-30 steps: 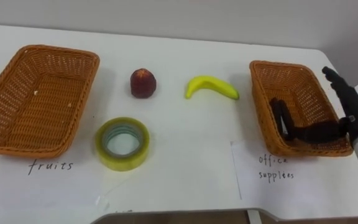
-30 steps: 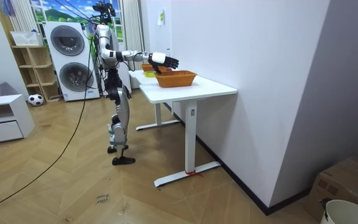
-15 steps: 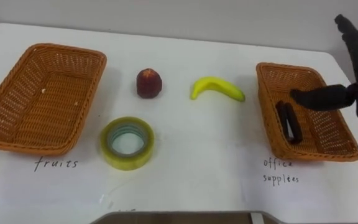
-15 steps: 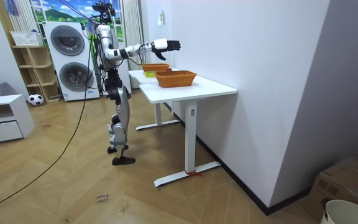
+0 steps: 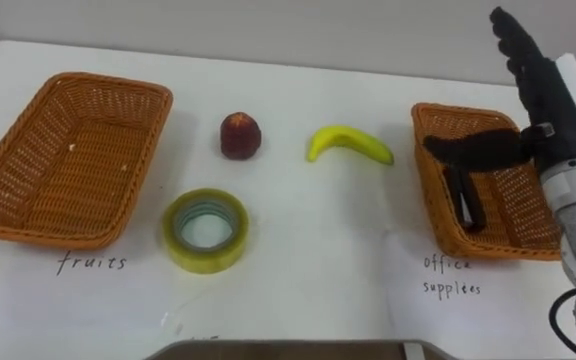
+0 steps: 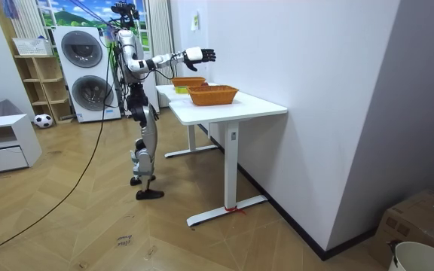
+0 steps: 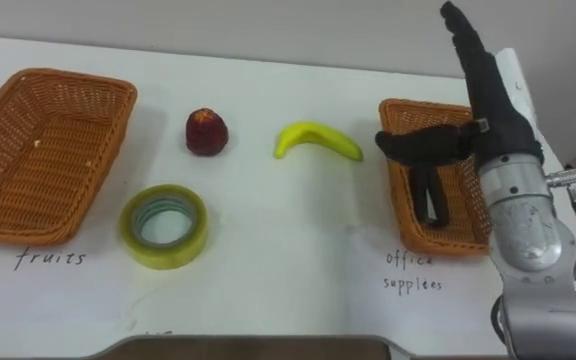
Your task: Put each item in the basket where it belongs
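Observation:
A red apple [image 5: 240, 135], a yellow banana [image 5: 348, 143] and a yellowish roll of tape [image 5: 205, 229] lie on the white table between two wicker baskets. The left basket [image 5: 63, 160], marked "fruits", holds nothing. In the right basket [image 5: 488, 248], marked "office supplies", lies a black oblong office item [image 5: 465, 197]. My right hand [image 5: 538, 95] hangs open in the air above that basket, fingers straight and pointing away, thumb stretched to the left, holding nothing. In the room view the same hand [image 6: 200, 54] is raised over the table's near end.
Handwritten labels sit on the table in front of the baskets: "fruits" [image 5: 90, 264] and "office supplies" [image 5: 452, 275]. I stand at the long side of the white table [image 6: 232, 105], which is set against a wall. Washing machines [image 6: 81, 53] stand behind me.
My right hand has risen from the right basket's right rim and come left over the basket, empty. The black item stays in the basket. The fruit and tape have not moved.

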You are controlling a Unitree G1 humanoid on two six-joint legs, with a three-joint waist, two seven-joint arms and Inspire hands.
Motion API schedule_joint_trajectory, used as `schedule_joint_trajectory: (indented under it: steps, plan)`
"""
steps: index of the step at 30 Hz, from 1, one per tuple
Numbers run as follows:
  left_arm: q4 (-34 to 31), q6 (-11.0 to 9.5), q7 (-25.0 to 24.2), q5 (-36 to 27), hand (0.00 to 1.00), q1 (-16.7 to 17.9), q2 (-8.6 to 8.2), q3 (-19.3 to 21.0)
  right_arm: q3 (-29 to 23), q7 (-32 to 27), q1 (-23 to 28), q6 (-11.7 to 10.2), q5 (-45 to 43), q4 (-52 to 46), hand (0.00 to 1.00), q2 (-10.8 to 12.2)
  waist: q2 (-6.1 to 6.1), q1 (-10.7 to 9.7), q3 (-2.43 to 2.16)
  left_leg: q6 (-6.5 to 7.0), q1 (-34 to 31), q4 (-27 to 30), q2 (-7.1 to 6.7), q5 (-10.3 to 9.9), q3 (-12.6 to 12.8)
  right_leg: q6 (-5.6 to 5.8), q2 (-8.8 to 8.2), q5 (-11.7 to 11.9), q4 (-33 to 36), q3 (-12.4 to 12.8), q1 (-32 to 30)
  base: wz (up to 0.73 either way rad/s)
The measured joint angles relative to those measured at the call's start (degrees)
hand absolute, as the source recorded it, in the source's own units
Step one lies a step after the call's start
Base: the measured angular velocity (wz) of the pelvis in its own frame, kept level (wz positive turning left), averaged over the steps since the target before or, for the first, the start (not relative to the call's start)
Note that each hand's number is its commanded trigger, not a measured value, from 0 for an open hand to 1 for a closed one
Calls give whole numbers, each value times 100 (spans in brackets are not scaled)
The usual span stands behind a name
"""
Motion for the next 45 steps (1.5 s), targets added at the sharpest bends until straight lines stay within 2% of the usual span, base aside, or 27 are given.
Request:
schedule_joint_trajectory:
  steps: [5,8,11,16,22,25,32,41,45]
  plan:
    - [29,-2,10,2,0,92,9,-136,30,-51,0,-1,-89,-1,0,175,-1,150,2,0,-1,0,2,0,5,0,2,0,-7,-16,4,0]
    - [81,-2,5,32,0,98,15,-151,250,-120,-7,-1,-88,-13,0,177,-2,273,2,0,-1,0,7,0,-6,0,-1,0,-7,-91,7,2]
    - [137,-2,-4,120,0,106,41,-152,511,-116,-53,-6,-95,-12,0,189,18,275,17,0,-2,1,3,0,-115,0,-17,0,-26,-247,67,17]
    - [167,32,-23,134,0,150,58,-154,668,-83,-96,-12,-83,-15,0,415,8,297,6,0,-55,2,-5,0,-239,0,-22,0,-82,-353,98,14]
    - [164,44,15,125,0,135,31,-397,1208,-49,-99,-11,-25,-14,0,475,104,463,50,0,-99,18,-5,0,-238,0,-26,0,-99,-366,63,0]
    - [167,44,19,126,0,43,-24,-397,1353,63,-100,-11,-25,-14,0,581,149,565,24,0,-188,27,-7,0,-245,0,-27,0,-97,-368,-22,0]
    - [167,142,28,84,0,56,-22,-532,1515,106,-113,-5,20,-5,0,658,221,600,21,-1,-230,94,-8,1,-278,0,-34,0,-105,-393,-25,2]
    - [80,190,7,48,0,134,-61,-610,1686,182,-142,2,57,297,0,740,183,628,-2,-1,-229,139,-3,1,-257,-8,-39,5,-92,-399,-7,0]
    - [30,189,8,-108,0,120,-64,-661,1878,173,-198,6,58,513,0,832,139,678,15,-1,-222,152,3,1,-249,-24,-36,15,-78,-386,-5,-2]
